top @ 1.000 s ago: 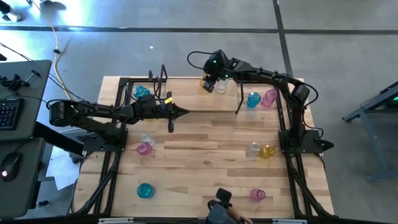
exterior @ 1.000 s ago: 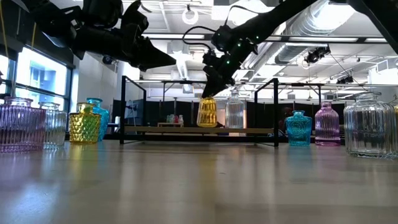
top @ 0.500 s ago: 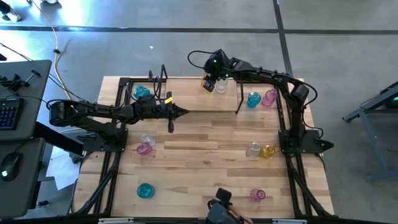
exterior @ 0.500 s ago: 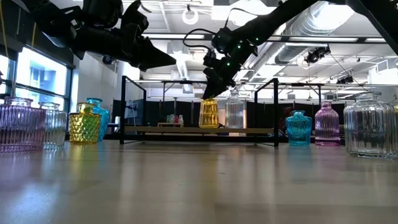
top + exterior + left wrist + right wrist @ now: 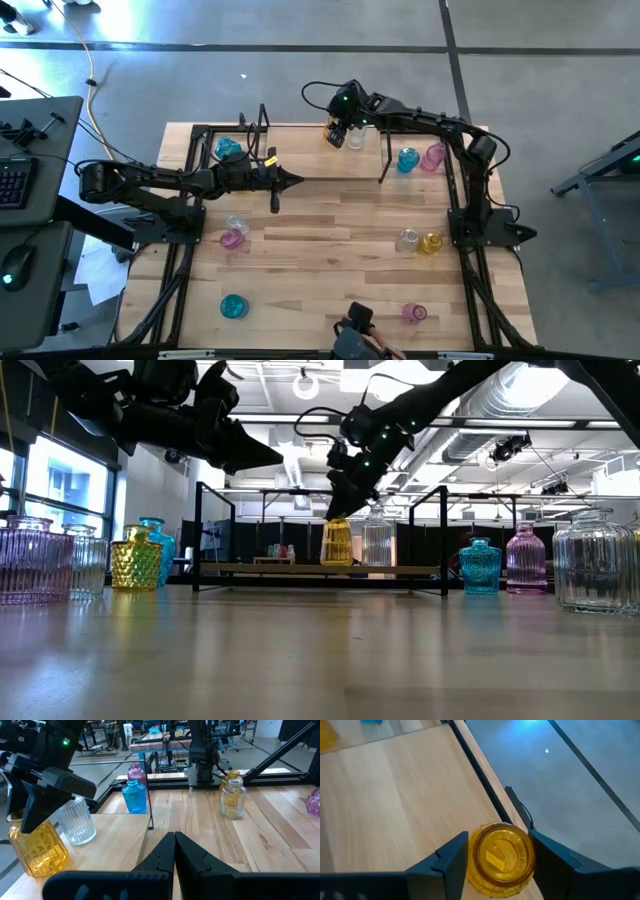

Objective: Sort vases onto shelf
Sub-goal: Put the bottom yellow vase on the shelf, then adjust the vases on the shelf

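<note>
At the upper centre of the high view, the right pincer (image 5: 338, 131) stood spread around a yellow vase (image 5: 336, 542) resting on the shelf (image 5: 320, 569) beside a clear vase (image 5: 377, 540). The left pincer (image 5: 296, 180) hung pressed together. Most vases remained scattered on the counter (image 5: 330, 270).

Wooden table (image 5: 330, 250) bears the shelf (image 5: 320, 569) (far edge); a yellow vase (image 5: 336, 543) and clear vase (image 5: 377, 540) stand on it

1. A yellow ribbed vase (image 5: 336, 542) is standing upright on the wooden shelf (image 5: 320, 569) near the counter's far edge.
2. A clear ribbed vase (image 5: 377, 540) is standing upright just beside it.
3. Other vases are standing scattered across the counter.
</note>
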You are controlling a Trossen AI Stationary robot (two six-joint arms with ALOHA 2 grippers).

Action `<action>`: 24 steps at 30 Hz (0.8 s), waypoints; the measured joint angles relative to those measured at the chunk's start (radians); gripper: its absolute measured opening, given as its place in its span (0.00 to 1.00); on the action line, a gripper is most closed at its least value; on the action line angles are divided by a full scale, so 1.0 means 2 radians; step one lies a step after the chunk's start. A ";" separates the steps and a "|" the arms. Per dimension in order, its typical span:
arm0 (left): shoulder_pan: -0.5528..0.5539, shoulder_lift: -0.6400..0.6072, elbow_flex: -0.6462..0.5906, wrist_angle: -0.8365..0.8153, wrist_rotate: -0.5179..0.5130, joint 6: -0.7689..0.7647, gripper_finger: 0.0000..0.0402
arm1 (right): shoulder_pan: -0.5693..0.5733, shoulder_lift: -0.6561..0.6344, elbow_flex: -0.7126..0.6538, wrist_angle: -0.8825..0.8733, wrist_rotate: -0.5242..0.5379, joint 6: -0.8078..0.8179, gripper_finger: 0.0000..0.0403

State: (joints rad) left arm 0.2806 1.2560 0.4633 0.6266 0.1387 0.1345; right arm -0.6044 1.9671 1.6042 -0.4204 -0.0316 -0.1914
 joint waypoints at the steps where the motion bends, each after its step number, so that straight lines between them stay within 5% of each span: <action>1: 0.000 0.000 0.000 0.000 0.000 0.000 0.00 | 0.000 0.000 0.000 -0.001 0.002 0.001 0.49; 24: 0.000 0.000 0.000 -0.001 0.000 0.000 0.00 | 0.000 -0.014 -0.001 0.020 0.014 0.000 0.55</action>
State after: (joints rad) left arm 0.2806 1.2560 0.4633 0.6253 0.1388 0.1345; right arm -0.6041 1.9390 1.6032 -0.3798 -0.0030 -0.1921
